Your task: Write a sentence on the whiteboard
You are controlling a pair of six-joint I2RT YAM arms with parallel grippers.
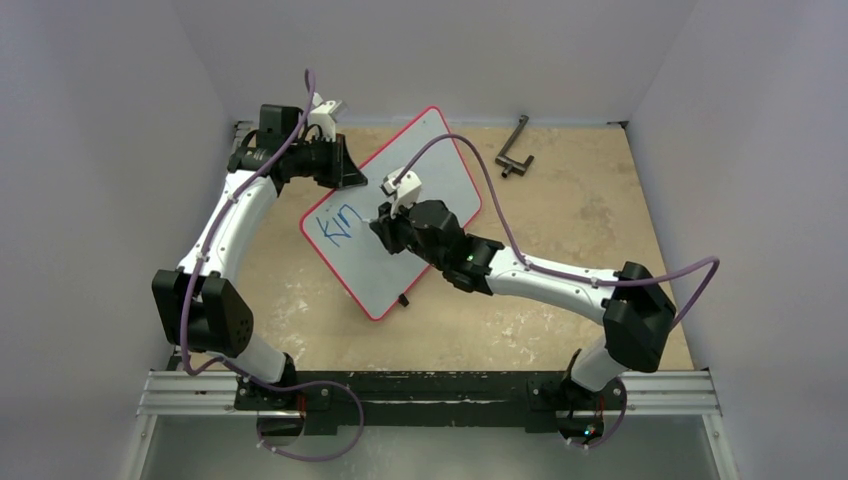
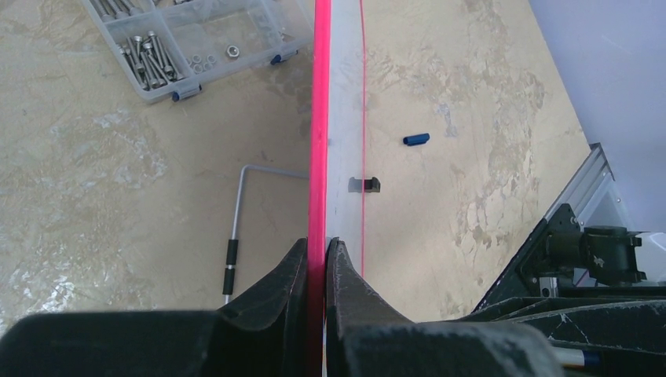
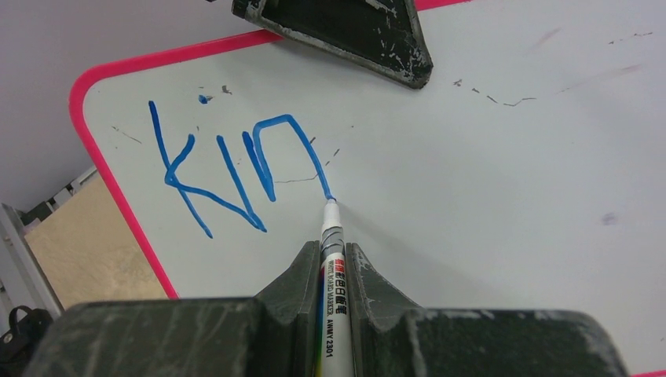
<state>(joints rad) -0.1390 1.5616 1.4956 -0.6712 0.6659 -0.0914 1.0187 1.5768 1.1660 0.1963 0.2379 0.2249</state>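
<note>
The whiteboard (image 1: 385, 275) sits slanted at the centre of the top view, over the counter (image 1: 560, 220). The left end effector (image 2: 322, 253) is clenched on its red upper-left edge. The right end effector (image 3: 334, 255) grasps a marker (image 3: 331, 224), its tip touching the sentence (image 3: 237, 177) (only "Kin" shows).

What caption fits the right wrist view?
Marker in the right gripper, tip on the whiteboard at the end of blue "Kin".
</note>
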